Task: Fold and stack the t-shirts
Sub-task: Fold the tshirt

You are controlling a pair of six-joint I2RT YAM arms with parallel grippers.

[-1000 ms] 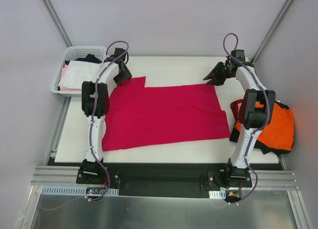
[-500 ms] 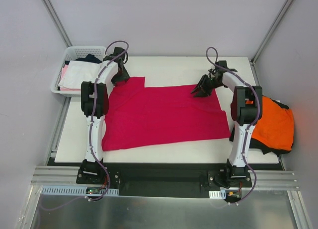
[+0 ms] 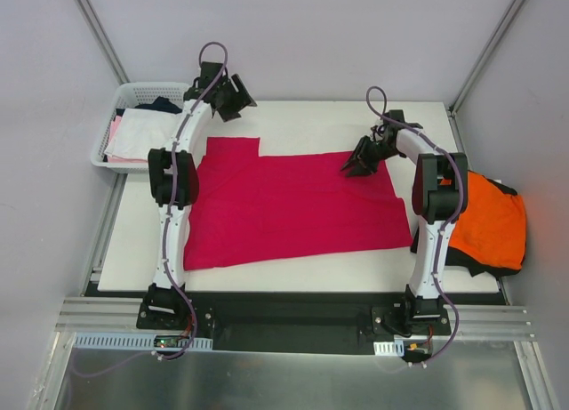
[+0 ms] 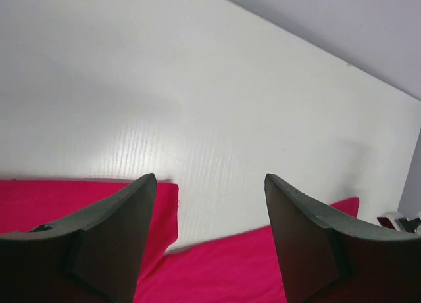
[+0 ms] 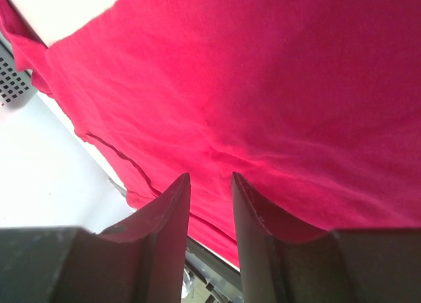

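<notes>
Top external view puts the crimson t-shirt (image 3: pixel 293 205) spread flat on the white worktop (image 3: pixel 311 125), with the orange t-shirt (image 3: pixel 493 223) and a black t-shirt (image 3: pixel 476 269) under it bunched just off the crimson shirt's right edge, both unfolded. The left gripper (image 3: pixel 235 95) hangs raised beyond the crimson shirt's far-left corner, jaws wide apart and empty. The right gripper (image 3: pixel 354 165) sits low at the shirt's far edge near its far-right corner, jaws a little apart with nothing visibly pinched

With only one gripper at the cloth, a lone pinch and pull would likely drag the crimson shirt askew and crease it. Those narrow jaws could also skate over the flat fabric, or catch just the upper layer, so the fold would come out uneven

Only the right wrist view shows the slim gap between its fingers and the soft ripples and seam in the cloth beyond them. The left wrist view confirms bare worktop between its fingers, above the shirt's stepped far edge. Neither wrist view shows the orange pile
</notes>
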